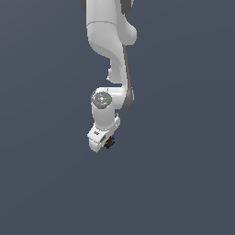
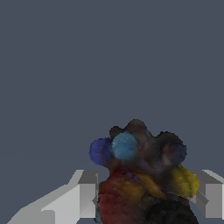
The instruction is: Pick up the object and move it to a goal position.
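Note:
The object (image 2: 140,175) is a lumpy dark brown-black clump with blue, yellow, orange and red lumps. In the wrist view it fills the space between the two grey fingers (image 2: 85,192), which press on both of its sides. My gripper (image 2: 146,197) is shut on it. In the exterior view the white arm hangs down the middle of the picture, and the clump (image 1: 109,142) shows as a tiny dark speck at the tip of the gripper (image 1: 106,143), on its exterior-view right side. The fingers are mostly hidden there by the white hand.
An even grey-blue surface (image 1: 183,183) fills the background in both views. No other objects, containers or edges show.

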Robot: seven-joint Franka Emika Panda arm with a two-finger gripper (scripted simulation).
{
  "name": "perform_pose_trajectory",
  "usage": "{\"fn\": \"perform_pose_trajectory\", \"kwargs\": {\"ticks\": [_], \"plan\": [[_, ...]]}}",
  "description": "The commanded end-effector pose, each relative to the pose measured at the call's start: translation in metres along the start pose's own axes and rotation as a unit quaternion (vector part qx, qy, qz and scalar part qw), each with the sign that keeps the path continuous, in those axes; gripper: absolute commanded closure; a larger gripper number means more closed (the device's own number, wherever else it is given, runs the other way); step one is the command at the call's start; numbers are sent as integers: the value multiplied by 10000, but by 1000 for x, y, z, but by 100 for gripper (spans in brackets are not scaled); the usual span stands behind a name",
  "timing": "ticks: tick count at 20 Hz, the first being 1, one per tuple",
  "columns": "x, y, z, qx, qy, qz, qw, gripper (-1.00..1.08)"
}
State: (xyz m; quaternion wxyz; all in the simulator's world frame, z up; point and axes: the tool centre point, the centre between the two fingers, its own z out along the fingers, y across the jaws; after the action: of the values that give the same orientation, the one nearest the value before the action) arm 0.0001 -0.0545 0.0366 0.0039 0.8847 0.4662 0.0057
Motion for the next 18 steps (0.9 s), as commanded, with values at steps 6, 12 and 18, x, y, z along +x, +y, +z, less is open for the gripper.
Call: {"fn": "perform_pose_trajectory", "kwargs": {"ticks": [6,12,18], "plan": [[7,35,-48,-432,218,144,9987,108],[12,87,-139,-1199,602,406,9901,108],[3,134,-274,-2220,1113,756,9657,108]]}}
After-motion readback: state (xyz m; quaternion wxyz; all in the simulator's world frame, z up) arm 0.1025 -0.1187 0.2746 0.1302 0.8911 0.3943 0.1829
